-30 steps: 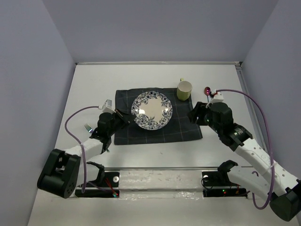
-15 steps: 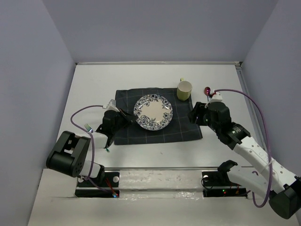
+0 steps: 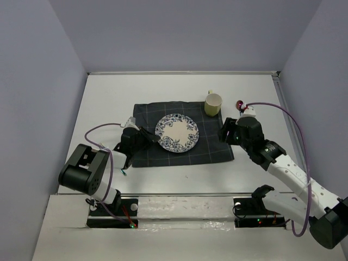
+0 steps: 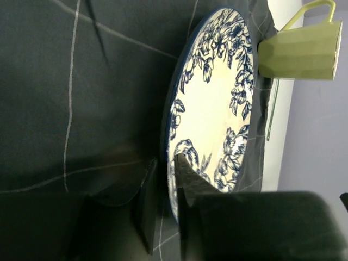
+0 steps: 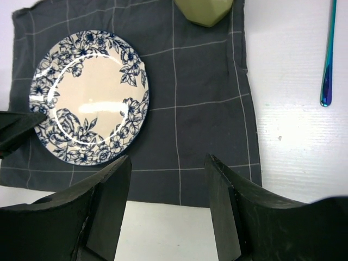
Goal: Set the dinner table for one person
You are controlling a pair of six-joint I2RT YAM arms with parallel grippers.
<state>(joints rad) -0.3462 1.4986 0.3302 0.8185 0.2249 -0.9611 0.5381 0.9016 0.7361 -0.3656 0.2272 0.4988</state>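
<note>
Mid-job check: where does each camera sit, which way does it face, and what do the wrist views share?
Top external: above and behind the arm bases, looking down across the dinner table; both arms show, left hand at the plate, right hand at the cloth edge.
Left wrist: low over the cloth, looking along it; its fingers straddle the plate rim.
Right wrist: above the cloth, facing down; its open fingers fill the bottom.
Shared: both wrist views hold plate, cloth and mug.
</note>
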